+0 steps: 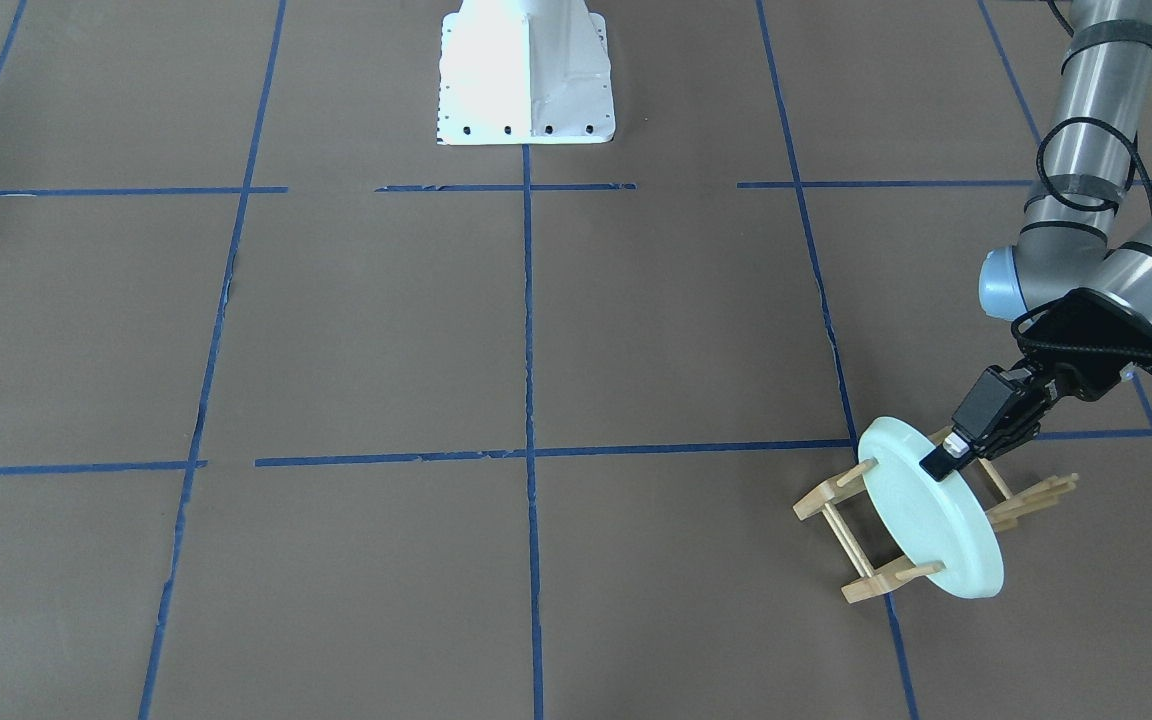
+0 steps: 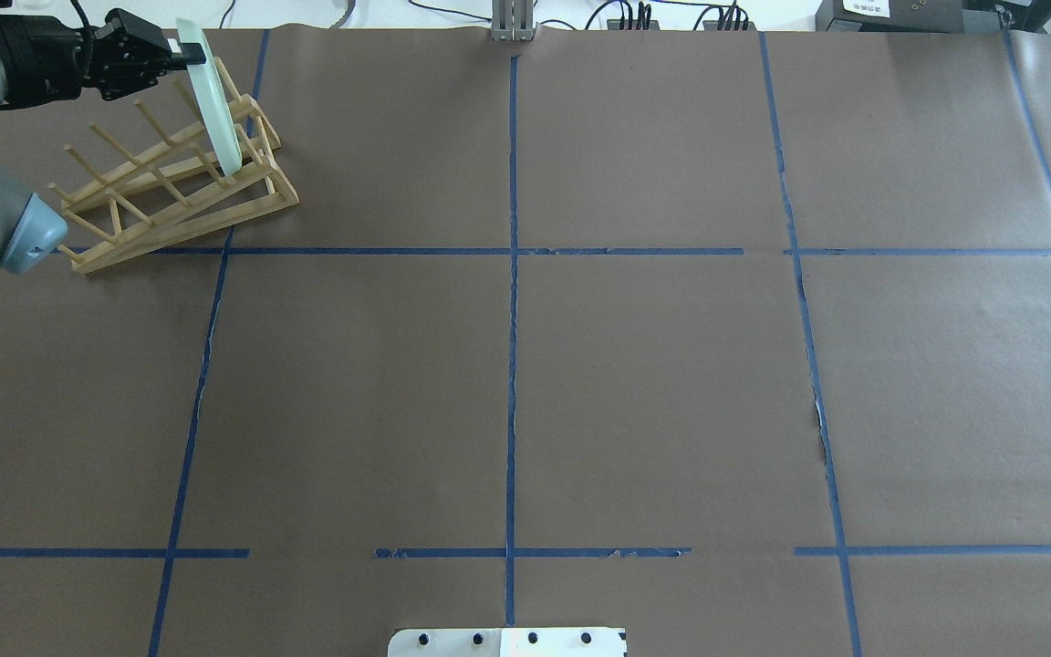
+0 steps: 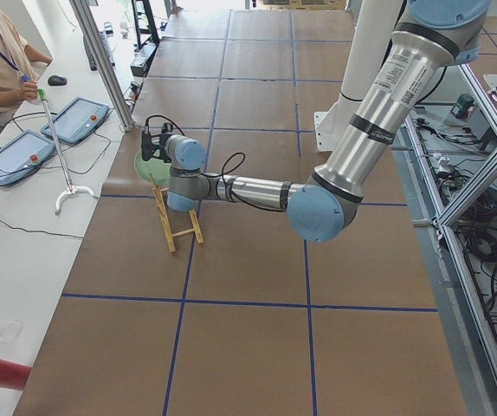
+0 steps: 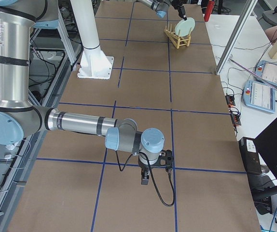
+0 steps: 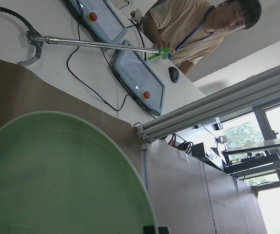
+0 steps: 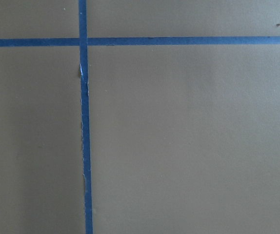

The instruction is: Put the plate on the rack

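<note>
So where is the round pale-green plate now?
Overhead view, far left: the plate stands on edge in the light-wood peg rack, top rim in the left gripper.

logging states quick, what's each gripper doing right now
Left gripper: closed on the plate rim.
Right gripper: cannot tell.

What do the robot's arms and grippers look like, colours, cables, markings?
Both arms are silver tubes with pale blue joint caps and black bands. The left arm has a black cable looping along it; the left gripper is black with a white patch near its tip. The right arm bears a printed label; the right gripper is black, trailing a black cable loop.
</note>
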Controlling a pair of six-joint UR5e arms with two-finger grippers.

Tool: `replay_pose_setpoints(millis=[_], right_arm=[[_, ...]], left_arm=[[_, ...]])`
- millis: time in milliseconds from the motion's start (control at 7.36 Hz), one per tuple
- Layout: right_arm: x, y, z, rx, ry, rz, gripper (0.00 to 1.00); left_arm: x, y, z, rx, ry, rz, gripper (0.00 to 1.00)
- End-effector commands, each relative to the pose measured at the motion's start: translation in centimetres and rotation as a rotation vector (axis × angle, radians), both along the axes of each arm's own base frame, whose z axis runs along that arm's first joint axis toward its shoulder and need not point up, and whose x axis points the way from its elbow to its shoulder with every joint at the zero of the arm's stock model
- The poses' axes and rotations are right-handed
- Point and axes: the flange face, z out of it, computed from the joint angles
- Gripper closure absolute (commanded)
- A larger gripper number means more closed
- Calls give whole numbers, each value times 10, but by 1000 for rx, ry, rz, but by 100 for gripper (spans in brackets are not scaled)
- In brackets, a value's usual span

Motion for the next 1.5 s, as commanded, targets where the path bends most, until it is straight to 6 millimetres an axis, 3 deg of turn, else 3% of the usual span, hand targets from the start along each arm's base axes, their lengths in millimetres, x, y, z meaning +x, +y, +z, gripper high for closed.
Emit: replay_pose_setpoints(millis=[0,136,272,544,680,951,1087,1223,1359], right_arm=[[0,0,0,1,0,0,0],[0,0,0,0,0,0,0],[0,0,0,1,0,0,0],[0,0,0,1,0,0,0],[0,0,0,1,0,0,0],[0,0,0,1,0,0,0],[0,0,0,-1,0,1,0],[0,0,0,1,0,0,0],[0,0,0,0,0,0,0]], left_arm=[[-3,1,-5,9,6,-4,0],[-15,-2,-10,20,12,-25,0],[-41,-9,-17,23,15,-66,0],[-109,-15,-14,-33,-128,-66,0],[-160,-22,5,4,-309,-16,0],[-205,-50,53,19,-685,15,0],[-226,-55,73,42,-906,52,0],[-267,-52,104,67,-1083,157,0],[-301,-44,134,-4,-1126,265,0]])
